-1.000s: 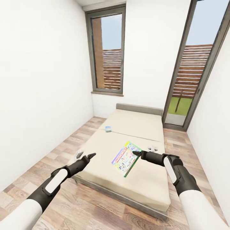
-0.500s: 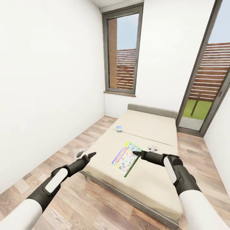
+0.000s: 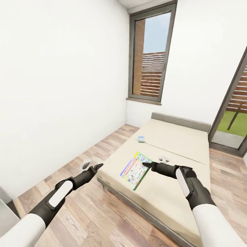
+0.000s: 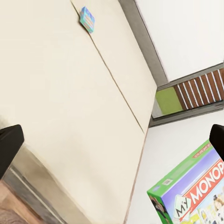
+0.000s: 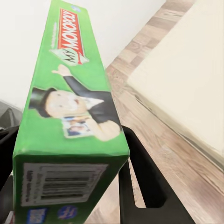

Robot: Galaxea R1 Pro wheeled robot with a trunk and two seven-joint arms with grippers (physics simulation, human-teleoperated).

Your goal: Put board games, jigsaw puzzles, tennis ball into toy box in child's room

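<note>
View has swung left since a second ago, right gripper (image 3: 145, 165) clamped on Monopoly box (image 3: 135, 170) over the bed (image 3: 178, 144), left gripper (image 3: 97, 167) apart and empty; I'd keep turning slowly, grip firm.

1. The room was evenly bright, with flat daylight and no hard glare on the white walls (image 3: 61, 85).
2. Light appeared to come from the tall window (image 3: 151, 55) at the far end, where blue sky showed.
3. Shadows were faint and soft; a thin dark band lay under the bed (image 3: 171, 151) along its near edge.
4. The head view bent straight lines toward its edges, so the window frame leaned.
5. The right wrist view was soft, the Monopoly box (image 5: 70, 116) slightly blurred up close.
</note>
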